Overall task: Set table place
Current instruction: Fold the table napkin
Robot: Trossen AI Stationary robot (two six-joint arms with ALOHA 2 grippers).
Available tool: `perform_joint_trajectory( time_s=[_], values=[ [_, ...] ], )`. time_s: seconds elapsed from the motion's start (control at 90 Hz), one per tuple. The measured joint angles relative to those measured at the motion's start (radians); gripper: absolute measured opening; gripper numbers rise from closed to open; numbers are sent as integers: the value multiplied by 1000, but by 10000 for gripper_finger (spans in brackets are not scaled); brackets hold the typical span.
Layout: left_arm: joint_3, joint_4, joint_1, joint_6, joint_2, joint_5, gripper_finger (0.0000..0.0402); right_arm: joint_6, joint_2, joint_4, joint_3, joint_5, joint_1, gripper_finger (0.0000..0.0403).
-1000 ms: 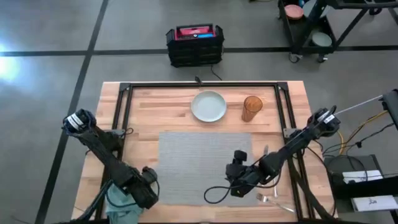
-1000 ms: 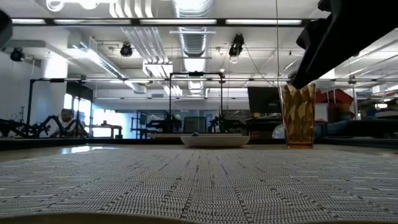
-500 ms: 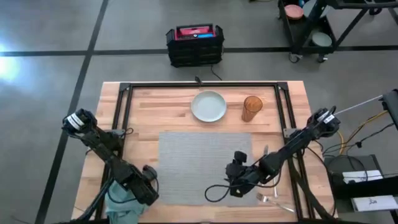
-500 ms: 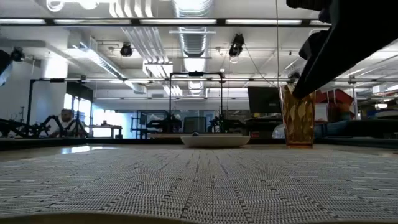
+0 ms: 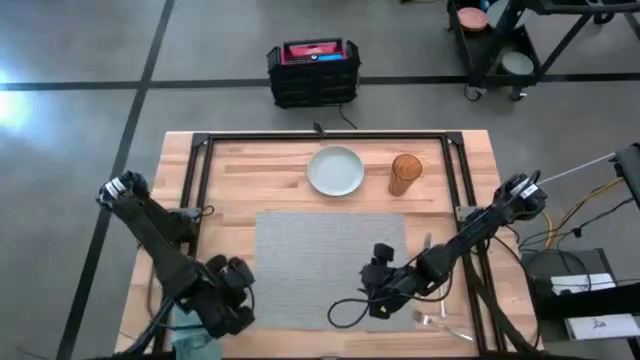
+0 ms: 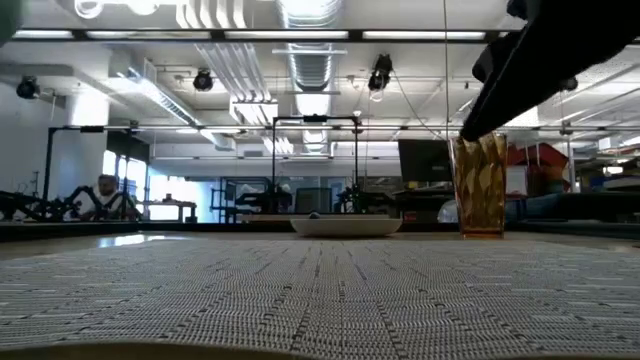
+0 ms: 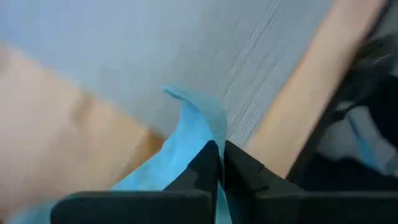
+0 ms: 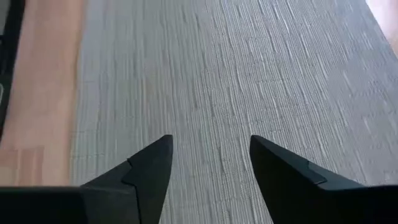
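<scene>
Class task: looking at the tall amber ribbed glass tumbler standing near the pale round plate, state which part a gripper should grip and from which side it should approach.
Probably grip the tall amber ribbed glass tumbler around its mid-body, coming in level from the right arm's side. It stands upright, its walls run nearly straight, and the pale round plate sits apart on its other side, leaving that approach free.

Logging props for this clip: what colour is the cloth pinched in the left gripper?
Light blue to teal; the napkin shows best in the left wrist view, clamped by the left gripper.

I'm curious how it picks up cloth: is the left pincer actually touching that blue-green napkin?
Touching. In the left wrist view, the left pincer has its two dark fingers closed together on a fold of the napkin, which rises between them.
</scene>
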Motion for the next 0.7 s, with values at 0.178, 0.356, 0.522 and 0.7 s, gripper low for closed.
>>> perform_joint_trajectory(
  time_s=[0.178,0.356,0.522,0.7],
  values=[
    [253,-59,32,271,-1,-232,0,-67,0,34,46,1,-28,225],
    [401,-61,89,517,-1,-304,0,-143,0,118,72,1,-70,256],
    [475,-60,135,632,-1,-323,0,-200,2,273,61,-8,-101,280],
    [487,-59,143,666,0,-323,0,-283,63,367,41,-76,-131,292]
  ],
)
